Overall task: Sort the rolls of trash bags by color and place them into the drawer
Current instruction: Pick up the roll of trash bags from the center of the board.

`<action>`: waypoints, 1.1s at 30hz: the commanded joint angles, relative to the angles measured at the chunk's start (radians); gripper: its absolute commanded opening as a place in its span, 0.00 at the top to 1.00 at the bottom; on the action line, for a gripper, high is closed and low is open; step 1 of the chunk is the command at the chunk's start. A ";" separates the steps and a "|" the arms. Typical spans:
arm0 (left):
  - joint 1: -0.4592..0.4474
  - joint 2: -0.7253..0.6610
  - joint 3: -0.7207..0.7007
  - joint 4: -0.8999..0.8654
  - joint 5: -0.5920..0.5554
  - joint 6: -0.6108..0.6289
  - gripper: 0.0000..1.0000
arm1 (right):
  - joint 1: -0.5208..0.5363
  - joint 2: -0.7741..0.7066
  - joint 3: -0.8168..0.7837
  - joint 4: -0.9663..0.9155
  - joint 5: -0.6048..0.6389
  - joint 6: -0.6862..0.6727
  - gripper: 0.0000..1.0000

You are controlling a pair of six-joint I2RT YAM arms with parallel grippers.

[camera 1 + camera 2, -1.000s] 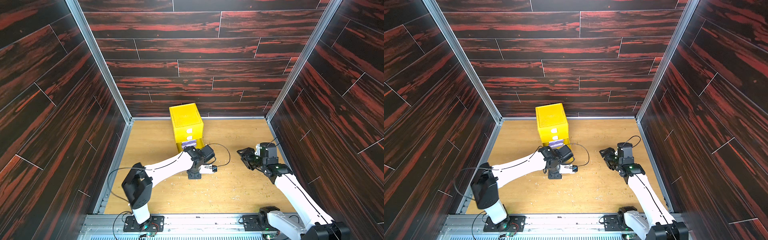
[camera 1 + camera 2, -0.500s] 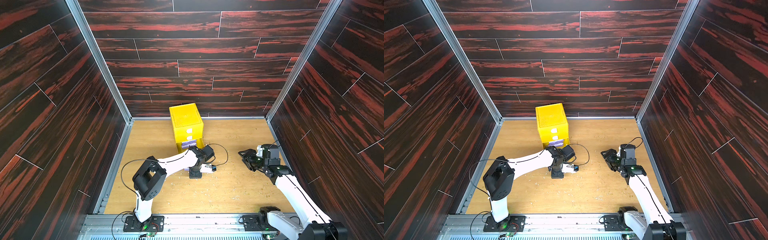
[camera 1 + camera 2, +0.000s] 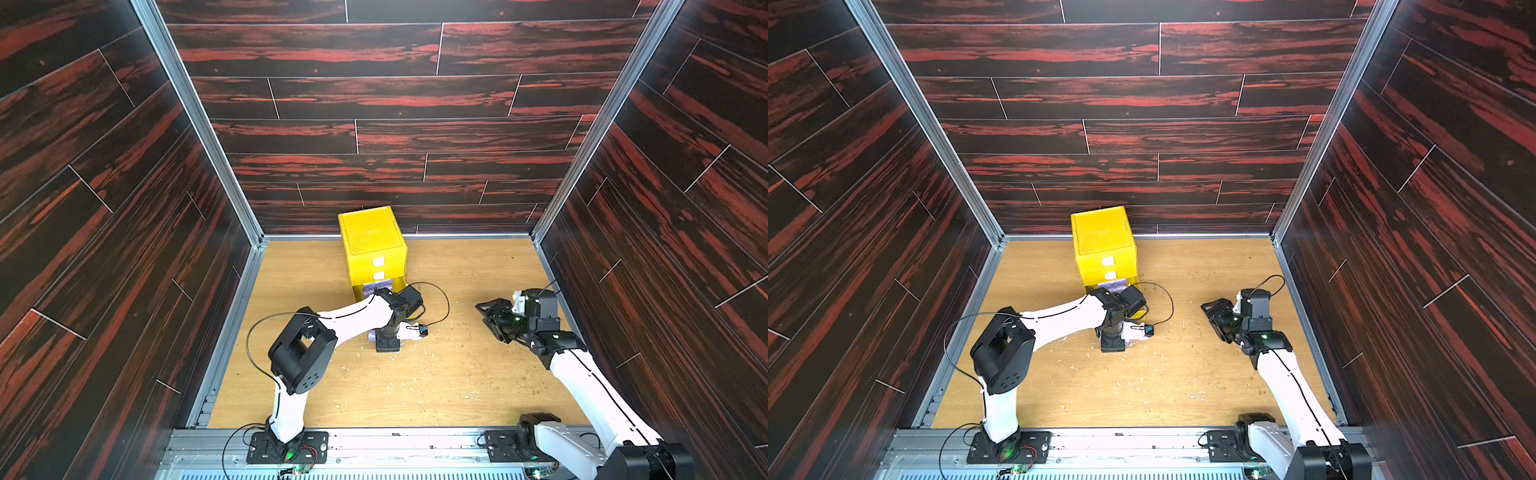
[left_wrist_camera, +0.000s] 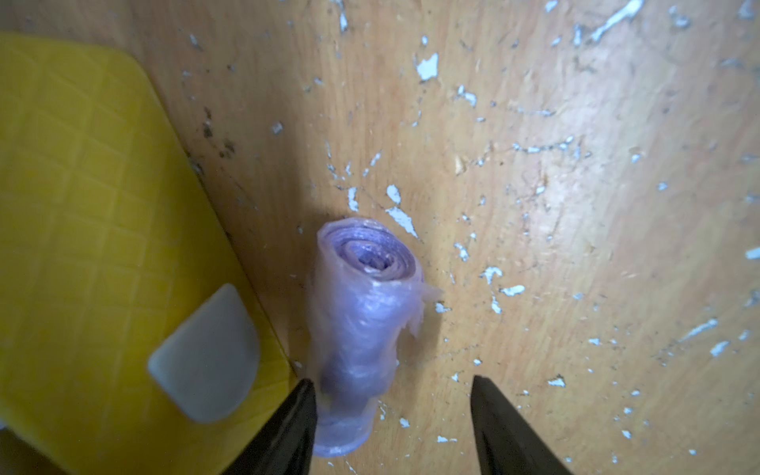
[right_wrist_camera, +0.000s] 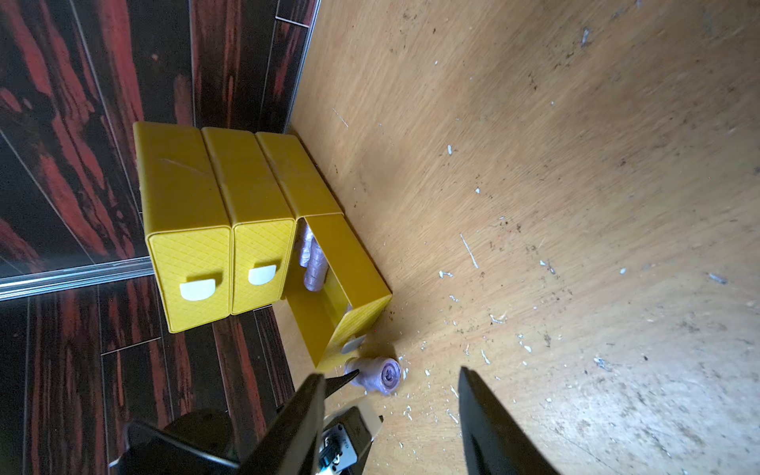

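In both top views the yellow drawer chest [image 3: 372, 245] is backed up to the rear wall with its bottom drawer [image 3: 356, 294] pulled out, and stored lavender rolls [image 3: 378, 287] peek from it. The left gripper [image 3: 386, 344] points straight down just in front of that chest. The right gripper [image 3: 490, 313] hangs well apart from it.

On to the left wrist view: the jaws are parted, and a loose lavender roll [image 4: 362, 312] lies on the wooden floor [image 4: 534, 205] between them. It sits close against one finger [image 4: 296, 411], right beside the drawer's front, and it is not clamped.

The right wrist view shows that gripper's jaws spread wide on nothing, with the loose roll just outside the open drawer.
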 commanded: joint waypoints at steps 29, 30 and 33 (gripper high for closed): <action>0.046 0.038 0.021 -0.048 0.066 -0.017 0.41 | -0.007 0.015 -0.053 0.034 -0.029 -0.005 0.45; 0.046 0.041 0.022 -0.048 0.066 -0.018 0.41 | -0.007 0.017 -0.053 0.037 -0.030 -0.005 0.45; 0.046 0.048 0.023 -0.036 0.063 -0.023 0.40 | -0.007 0.021 -0.053 0.040 -0.031 -0.005 0.45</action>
